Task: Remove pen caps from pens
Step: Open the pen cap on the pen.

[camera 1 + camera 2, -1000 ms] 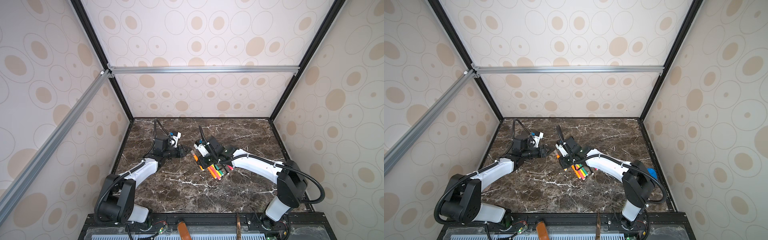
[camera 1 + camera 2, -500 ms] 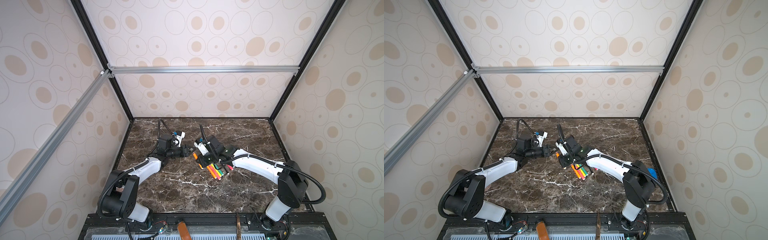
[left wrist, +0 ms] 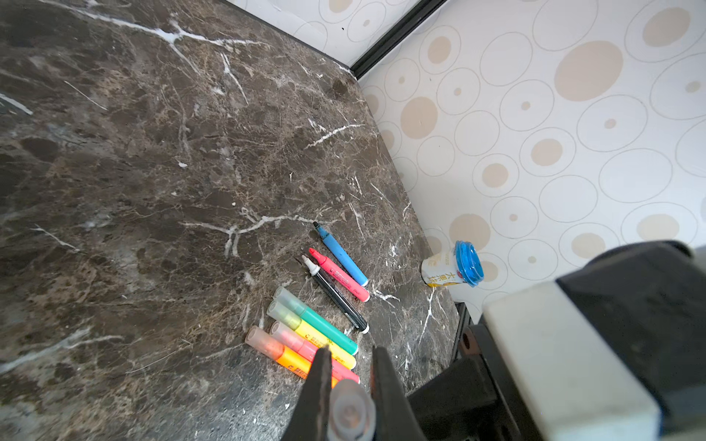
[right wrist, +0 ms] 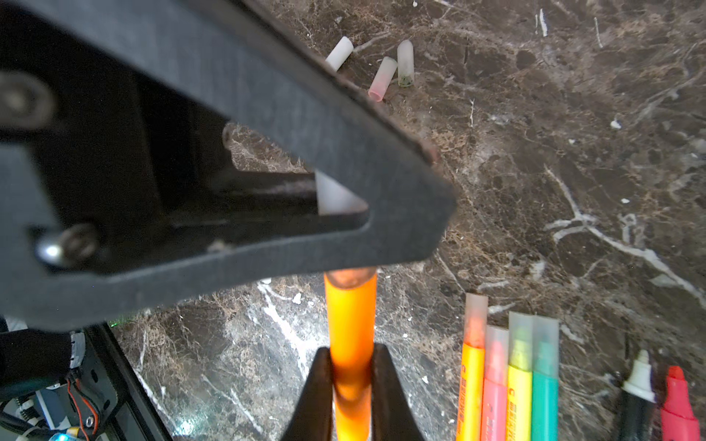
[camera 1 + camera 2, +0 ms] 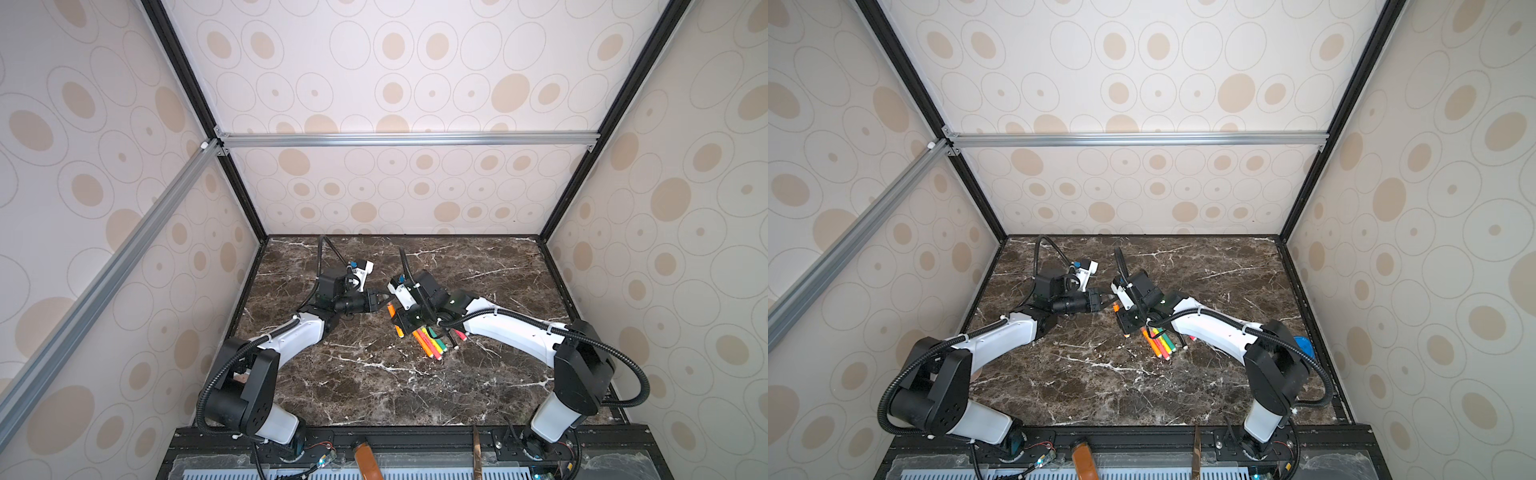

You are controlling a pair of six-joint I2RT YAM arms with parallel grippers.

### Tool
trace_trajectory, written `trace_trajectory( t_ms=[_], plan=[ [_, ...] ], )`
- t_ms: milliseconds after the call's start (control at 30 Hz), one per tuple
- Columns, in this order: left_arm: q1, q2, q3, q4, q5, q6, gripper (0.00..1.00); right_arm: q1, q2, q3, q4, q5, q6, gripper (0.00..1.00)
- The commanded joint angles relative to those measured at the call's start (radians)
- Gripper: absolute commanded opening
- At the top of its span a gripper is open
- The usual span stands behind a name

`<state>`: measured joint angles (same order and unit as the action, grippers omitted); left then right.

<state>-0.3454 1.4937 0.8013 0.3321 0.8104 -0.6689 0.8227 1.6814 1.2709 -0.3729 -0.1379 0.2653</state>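
Gripping the barrel of a slim orange felt-tip marker (image 4: 350, 313), the right gripper (image 4: 350, 355) is clamped on it, while the left gripper (image 3: 350, 353) is closed on that marker's stubby translucent whitish cap (image 3: 349, 414). Pulling the two apart looks like the step in hand.

Three pens seem finished: a blue marker (image 3: 342, 254), a red marker (image 3: 340, 277) and a black marker (image 3: 338, 301) lie bare-tipped beyond the left gripper's fingertips. Three loose translucent caps (image 4: 405, 63), one reddish, lie on the dark marble table (image 3: 153, 152) past the right gripper's tips.

What is left is the held marker, plus a row of four capped markers (image 3: 317, 340) (orange, pink, yellow, green) just beside the right gripper.

The left gripper's finger hides the seam between cap and barrel, so I cannot tell whether the cap has begun to slide. In both top views the loose caps are too small to make out.
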Motion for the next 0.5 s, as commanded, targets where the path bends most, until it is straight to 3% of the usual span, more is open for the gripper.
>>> trace_trajectory(
  t_ms=[0, 67, 200, 467],
  plan=[
    [-0.007, -0.004, 0.027, 0.020, 0.001, 0.001, 0.02, -0.004, 0.003, -0.012, 0.036, -0.019, 0.015, 0.23],
    [-0.007, -0.003, 0.024, 0.027, 0.001, -0.007, 0.00, -0.004, 0.003, -0.032, 0.076, -0.036, 0.020, 0.33],
    [-0.009, -0.009, 0.021, 0.056, 0.015, -0.030, 0.00, -0.008, 0.006, -0.055, 0.125, -0.050, 0.022, 0.33],
    [-0.010, -0.017, 0.031, 0.061, 0.023, -0.038, 0.00, -0.017, 0.024, -0.065, 0.151, -0.048, 0.020, 0.17]
  ],
)
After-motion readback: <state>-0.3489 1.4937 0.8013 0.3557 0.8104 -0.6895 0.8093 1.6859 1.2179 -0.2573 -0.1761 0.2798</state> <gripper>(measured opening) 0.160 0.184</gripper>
